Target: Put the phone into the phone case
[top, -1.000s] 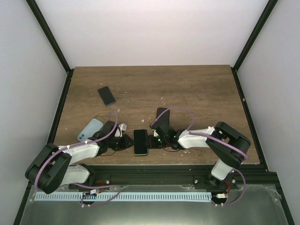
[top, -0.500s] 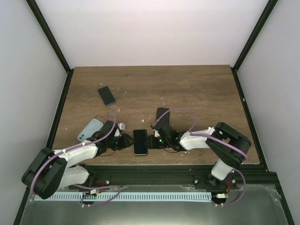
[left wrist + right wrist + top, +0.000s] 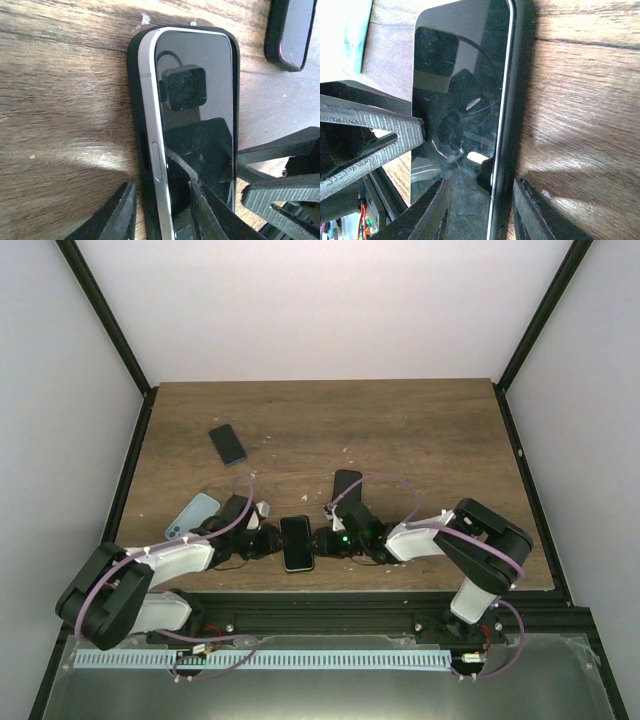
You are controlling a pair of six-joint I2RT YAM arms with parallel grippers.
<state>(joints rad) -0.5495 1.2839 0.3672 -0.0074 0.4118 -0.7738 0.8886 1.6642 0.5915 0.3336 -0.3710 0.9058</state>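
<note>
Glossy round-cornered phone (image 3: 200, 120) lies in matte case (image 3: 133, 75) on grained wooden table (image 3: 60, 100).

I see the phone (image 3: 297, 543) lying flat and face up, its dark glossy screen unlit, close to the near edge of the bench (image 3: 420, 430) and about midway across it, long axis running away from me. It sits inside the black phone case (image 3: 133, 100), whose rim wraps the top corners and the far long side. On one long side the phone's silver rail, with a slim button, shows above the case wall
</note>
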